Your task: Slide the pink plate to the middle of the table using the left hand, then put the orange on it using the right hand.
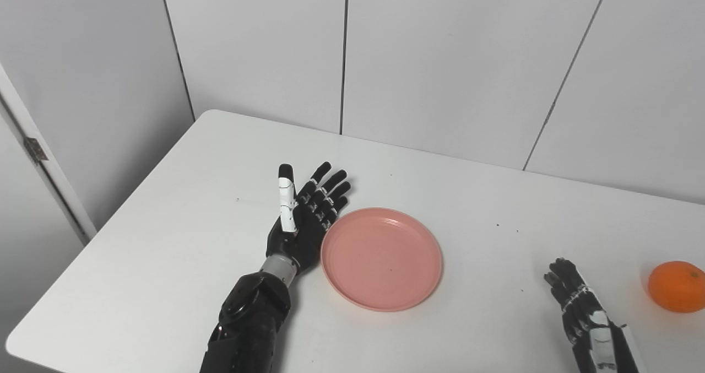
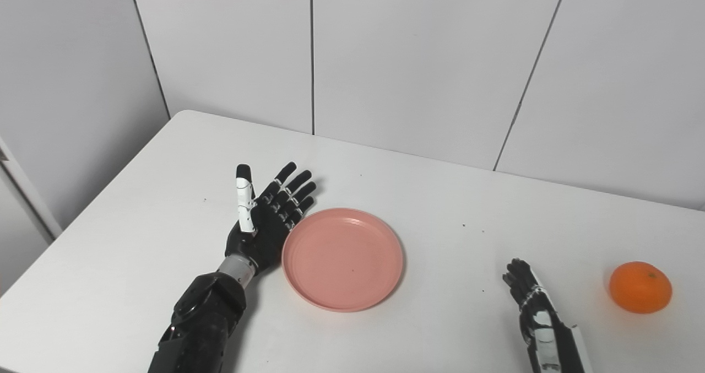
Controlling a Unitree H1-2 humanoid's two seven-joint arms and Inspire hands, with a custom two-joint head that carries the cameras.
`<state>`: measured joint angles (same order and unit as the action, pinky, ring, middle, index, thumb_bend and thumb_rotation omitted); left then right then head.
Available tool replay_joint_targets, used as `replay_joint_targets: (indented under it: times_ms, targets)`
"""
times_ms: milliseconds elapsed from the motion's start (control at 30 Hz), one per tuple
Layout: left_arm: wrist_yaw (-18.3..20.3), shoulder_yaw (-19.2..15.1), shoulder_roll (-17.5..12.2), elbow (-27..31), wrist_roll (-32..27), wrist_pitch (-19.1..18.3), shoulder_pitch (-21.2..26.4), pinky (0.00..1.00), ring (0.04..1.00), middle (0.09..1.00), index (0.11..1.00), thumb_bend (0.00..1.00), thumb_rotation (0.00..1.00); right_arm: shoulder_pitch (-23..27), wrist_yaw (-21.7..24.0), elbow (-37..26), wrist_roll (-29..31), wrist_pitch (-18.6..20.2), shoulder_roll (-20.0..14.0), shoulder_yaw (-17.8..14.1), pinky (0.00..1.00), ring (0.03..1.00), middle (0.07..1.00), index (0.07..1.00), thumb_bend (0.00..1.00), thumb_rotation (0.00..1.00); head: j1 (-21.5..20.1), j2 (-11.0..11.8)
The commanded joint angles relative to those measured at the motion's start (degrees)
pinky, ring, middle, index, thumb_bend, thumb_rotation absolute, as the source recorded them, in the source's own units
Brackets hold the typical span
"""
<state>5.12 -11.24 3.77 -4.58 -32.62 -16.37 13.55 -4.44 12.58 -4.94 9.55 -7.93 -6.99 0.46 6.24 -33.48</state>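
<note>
The pink plate (image 1: 381, 258) lies flat near the middle of the white table (image 1: 165, 241). My left hand (image 1: 304, 217) is open, fingers straight and spread, thumb up, its edge against the plate's left rim. The orange (image 1: 676, 286) sits on the table at the right edge of the view. My right hand (image 1: 581, 309) rests low at the front right, left of the orange and apart from it, fingers extended and holding nothing. In the right eye view the plate (image 2: 342, 258), the orange (image 2: 640, 286), the left hand (image 2: 267, 216) and the right hand (image 2: 531, 307) show the same layout.
White wall panels (image 1: 440, 59) stand behind the table's far edge. The table's left edge runs diagonally at the left, with a door frame and hinge (image 1: 34, 149) beyond it.
</note>
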Motion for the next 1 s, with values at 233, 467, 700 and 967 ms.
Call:
replay_joint_targets:
  times_ms: [233,467,700,967]
  targets:
    - [-4.0,0.7,3.4,-1.8,0.8,-4.2,-2.9,1.00,0.907,0.894,0.913,0.87,0.92,-3.1,-1.5,1.1,-1.1,2.9,2.8,1.7,0.98,0.910,0.909,0.888,0.89,0.99,-2.2,-1.1]
    - [-3.8,0.1,4.2,-2.8,0.0,-4.4,-2.7,1.00,0.914,0.902,0.946,0.86,0.93,-3.2,-2.8,-0.5,-2.4,4.6,4.0,2.7,0.97,0.904,0.903,0.882,0.91,0.98,-7.1,-2.5]
    - [-4.1,-0.5,4.3,-2.2,-2.0,-5.8,-3.0,1.00,0.919,0.908,0.951,0.84,0.93,-3.1,-4.5,-1.5,-5.0,6.1,6.1,4.1,0.97,0.892,0.899,0.877,0.92,0.98,-11.6,-3.1]
    - [-3.9,-0.7,3.8,-1.5,-3.5,-7.1,-2.8,1.00,0.929,0.908,0.949,0.85,0.93,-3.0,-5.9,-1.6,-7.2,6.5,8.4,5.5,0.95,0.888,0.902,0.880,0.95,0.96,-17.2,-3.3]
